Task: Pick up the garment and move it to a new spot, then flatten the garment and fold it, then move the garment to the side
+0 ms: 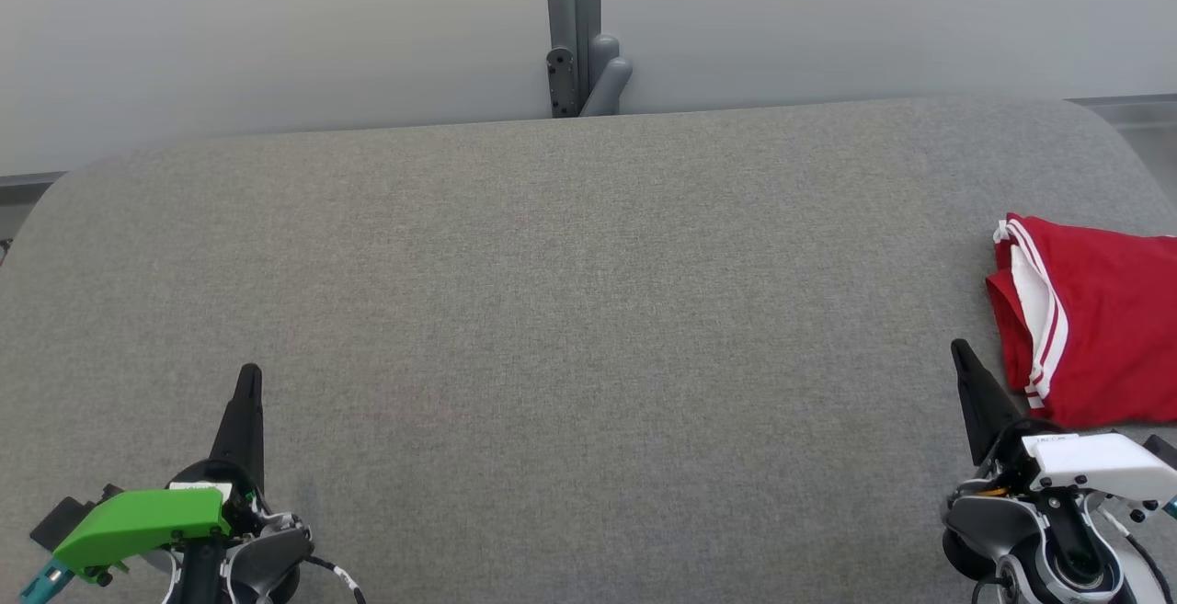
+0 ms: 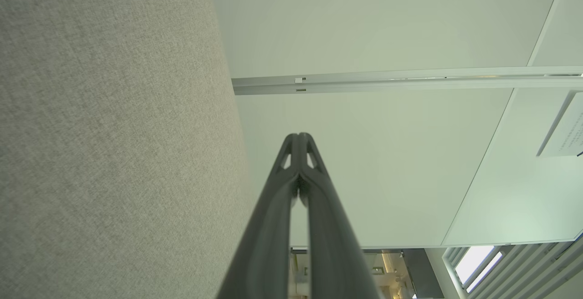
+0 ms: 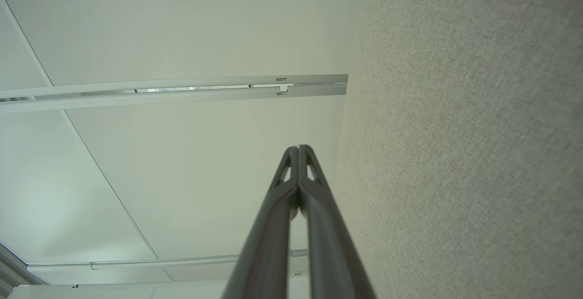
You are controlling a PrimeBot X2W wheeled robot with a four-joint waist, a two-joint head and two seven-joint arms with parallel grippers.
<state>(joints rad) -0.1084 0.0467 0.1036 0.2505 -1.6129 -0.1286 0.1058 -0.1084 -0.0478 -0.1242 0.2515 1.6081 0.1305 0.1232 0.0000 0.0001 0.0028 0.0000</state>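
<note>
Grey woven fabric covers the desk, which spreads wide with rounded far corners below a pale wall split by a grey upright post. On the desk's right side, running off the head view's edge, lies the red garment, folded, with white stripes along its left edge. The right claw sits at the lower right, its tip near the garment's near-left corner, fingers pressed together and holding nothing. The left claw sits at the lower left, well apart from the garment, likewise closed tight and empty. Each wrist view shows its finger pair meeting at the tips, with grey fabric alongside.
</note>
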